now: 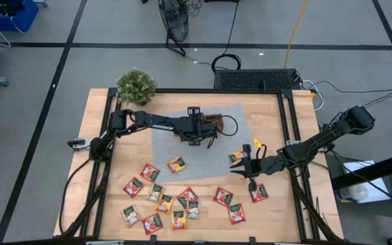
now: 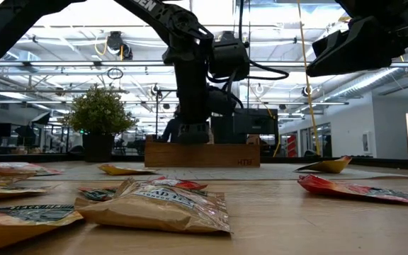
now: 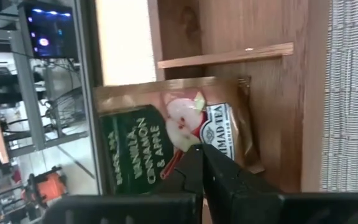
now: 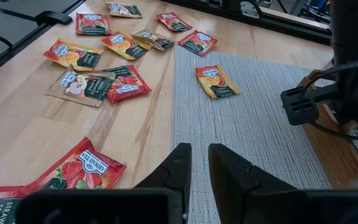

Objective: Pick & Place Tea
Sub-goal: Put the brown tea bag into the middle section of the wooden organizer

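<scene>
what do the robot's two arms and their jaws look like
Both arms are dark, nearly black, built of slim jointed links. The left arm has a black cable looping beside its wrist, and white lettering shows on a link in the low view. Each gripper, left and right, ends in two flat, dark, blunt jaws.

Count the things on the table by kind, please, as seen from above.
Tea packets showing: 14
Wooden tray: 1
Grey mat: 1
Potted plant: 1
Total: 17
</scene>
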{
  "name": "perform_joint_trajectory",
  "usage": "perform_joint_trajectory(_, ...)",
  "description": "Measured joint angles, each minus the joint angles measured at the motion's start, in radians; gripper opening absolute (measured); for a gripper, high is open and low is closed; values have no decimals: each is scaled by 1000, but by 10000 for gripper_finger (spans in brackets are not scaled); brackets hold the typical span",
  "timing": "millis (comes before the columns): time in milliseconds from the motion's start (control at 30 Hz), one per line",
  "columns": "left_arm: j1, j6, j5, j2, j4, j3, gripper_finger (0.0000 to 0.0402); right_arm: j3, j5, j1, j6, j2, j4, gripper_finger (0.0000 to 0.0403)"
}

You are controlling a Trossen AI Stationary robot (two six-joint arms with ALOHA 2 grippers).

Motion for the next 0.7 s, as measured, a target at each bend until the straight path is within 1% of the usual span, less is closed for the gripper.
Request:
perform_joint_trajectory(233,-21,1,-10,-25,4,1,9,0,0,0,0,0,0,43)
perform_joint_trajectory(533,-39,-10,-9,-108,2,1,10,-1,-1,0,1,0,-1,43)
perform_joint_trajectory(600,-33,-21,21,-122,6,2,10,-1,-1,0,1,0,0,43)
perform_joint_trajectory(633,-25,-21,55,-128,8,2,10,-1,-1,0,1,0,-1,43)
perform_joint_trajectory(700,0,-21,176,-130,3,2,10,-1,-1,0,1,0,0,43)
